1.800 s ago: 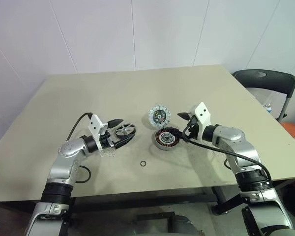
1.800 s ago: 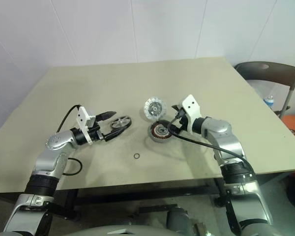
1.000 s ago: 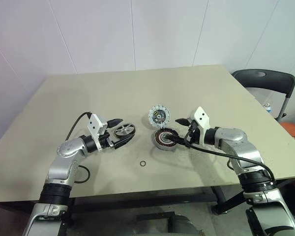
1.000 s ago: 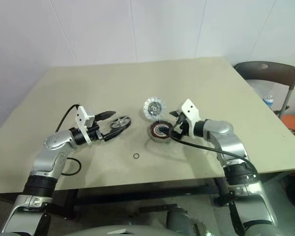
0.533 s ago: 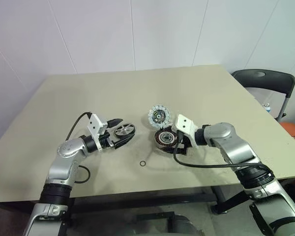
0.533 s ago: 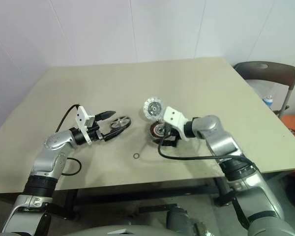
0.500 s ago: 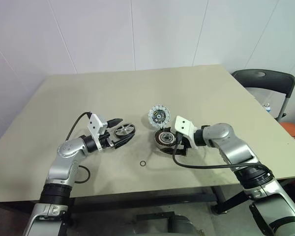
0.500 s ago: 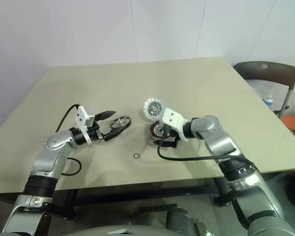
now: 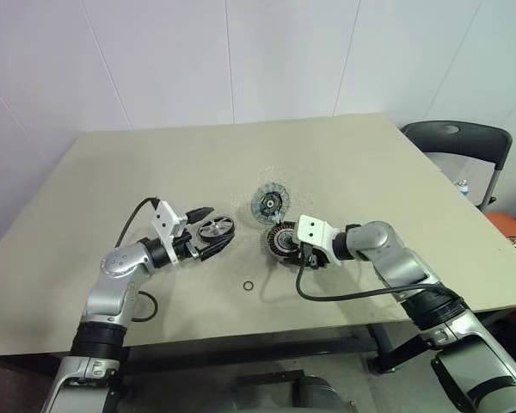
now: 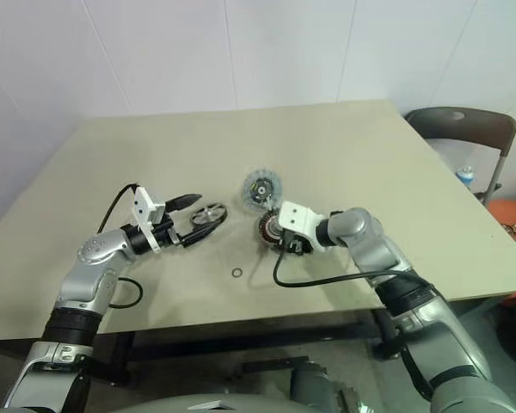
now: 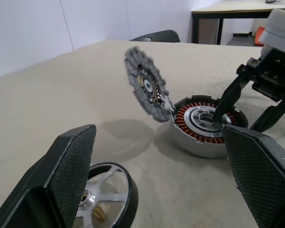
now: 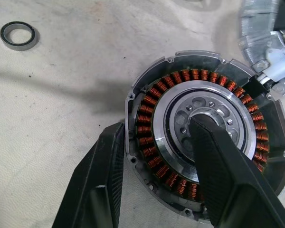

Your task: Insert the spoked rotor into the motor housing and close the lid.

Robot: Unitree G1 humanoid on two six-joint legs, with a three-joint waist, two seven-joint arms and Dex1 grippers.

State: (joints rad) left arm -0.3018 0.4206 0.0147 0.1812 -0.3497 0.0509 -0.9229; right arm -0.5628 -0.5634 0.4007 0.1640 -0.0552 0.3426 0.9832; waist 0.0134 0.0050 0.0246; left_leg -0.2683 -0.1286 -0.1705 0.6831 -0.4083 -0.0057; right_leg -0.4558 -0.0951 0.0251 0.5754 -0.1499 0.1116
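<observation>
Right gripper [image 12: 159,175] swung down onto the motor housing [image 12: 206,137], one finger now in its silvery centre, one outside the rim.

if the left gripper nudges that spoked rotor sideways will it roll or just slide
The spoked rotor is tipped up on its edge on the table, so it could roll, not just slide. Its metal spokes suggest it is stiff. Its open gaps suggest it is fairly light, so it could roll ahead of the left gripper.

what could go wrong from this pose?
1. The right gripper straddles the motor housing wall, one finger on the silvery centre, one outside; closing could scrape the copper coils or shift the housing.
2. The lid stands tilted against the housing; a nudge may drop it shut before the spoked rotor goes in.
</observation>
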